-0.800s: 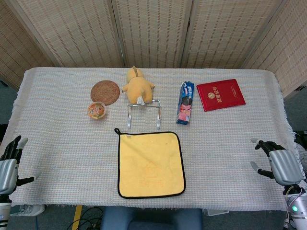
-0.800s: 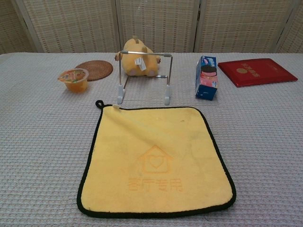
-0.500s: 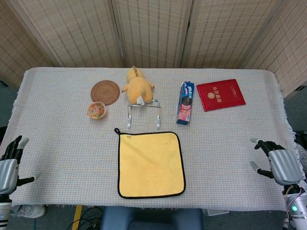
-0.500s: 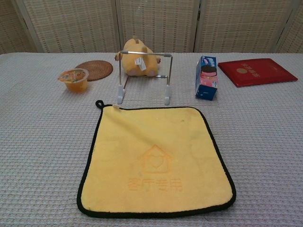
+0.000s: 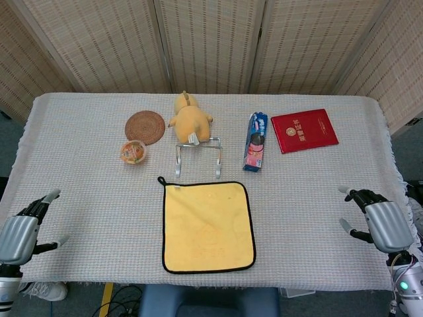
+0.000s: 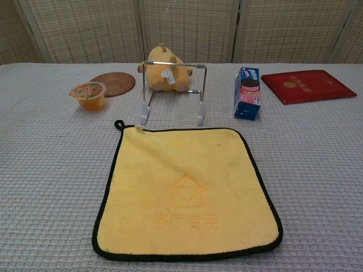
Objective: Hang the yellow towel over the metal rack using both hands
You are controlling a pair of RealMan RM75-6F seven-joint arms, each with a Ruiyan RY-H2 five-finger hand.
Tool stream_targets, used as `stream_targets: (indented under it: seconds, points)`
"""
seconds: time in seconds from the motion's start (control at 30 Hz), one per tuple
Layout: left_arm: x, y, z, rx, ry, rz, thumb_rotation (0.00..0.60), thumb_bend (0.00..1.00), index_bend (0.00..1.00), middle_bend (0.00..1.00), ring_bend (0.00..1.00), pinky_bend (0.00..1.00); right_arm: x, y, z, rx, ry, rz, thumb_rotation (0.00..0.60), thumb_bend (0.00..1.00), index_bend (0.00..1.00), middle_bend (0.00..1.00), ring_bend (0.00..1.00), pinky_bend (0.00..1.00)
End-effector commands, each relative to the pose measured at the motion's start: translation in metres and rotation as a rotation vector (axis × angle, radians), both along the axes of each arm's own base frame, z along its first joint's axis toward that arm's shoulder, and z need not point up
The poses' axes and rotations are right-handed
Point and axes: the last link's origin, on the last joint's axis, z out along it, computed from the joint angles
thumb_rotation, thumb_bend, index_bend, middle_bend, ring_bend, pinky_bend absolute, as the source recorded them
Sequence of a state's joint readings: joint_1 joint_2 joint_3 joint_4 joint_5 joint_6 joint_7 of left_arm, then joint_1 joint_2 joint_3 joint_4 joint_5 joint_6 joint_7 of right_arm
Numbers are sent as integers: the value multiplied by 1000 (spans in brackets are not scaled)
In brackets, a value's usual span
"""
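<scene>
The yellow towel with black trim lies flat on the table near its front edge; it also fills the near part of the chest view as the towel. Just behind it stands the small metal rack, the rack upright with a bare top bar. My left hand hovers at the table's front left corner, open and holding nothing. At the front right edge my right hand is also open, far from the towel. Neither hand shows in the chest view.
Behind the rack sits a yellow plush toy. A woven coaster and a jelly cup lie to its left. A blue snack pack and a red booklet lie to the right.
Both hands have shifted slightly inward over the table edges, the left one rightward and the right one leftward. The towel and rack have not moved.
</scene>
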State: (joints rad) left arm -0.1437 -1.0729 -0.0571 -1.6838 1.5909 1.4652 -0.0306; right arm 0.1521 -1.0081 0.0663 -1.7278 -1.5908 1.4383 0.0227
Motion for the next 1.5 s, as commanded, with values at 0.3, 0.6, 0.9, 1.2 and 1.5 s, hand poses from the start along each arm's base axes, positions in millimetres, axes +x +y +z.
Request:
stream_targets:
  seconds: [0.3, 0.6, 0.9, 1.2, 1.5]
  points:
    - [28, 10, -28, -279, 88, -289, 600, 166, 262, 612, 588, 861, 27, -10, -24, 133, 46, 117, 600, 260, 236, 447, 384, 439]
    - [59, 4, -69, -460, 152, -477, 600, 166, 296, 804, 723, 936, 41, -12, -55, 268, 104, 180, 600, 261, 260, 569, 594, 590]
    - [90, 4, -119, -553, 178, -609, 600, 166, 309, 835, 749, 947, 54, -16, -69, 329, 129, 239, 600, 261, 268, 632, 661, 624]
    - [102, 8, -161, -605, 188, -598, 600, 166, 325, 843, 767, 958, 51, -16, -73, 347, 127, 227, 600, 260, 269, 643, 676, 624]
    - [110, 13, -186, -609, 208, -572, 600, 166, 335, 846, 768, 959, 47, -15, -70, 335, 117, 210, 600, 260, 269, 646, 683, 624]
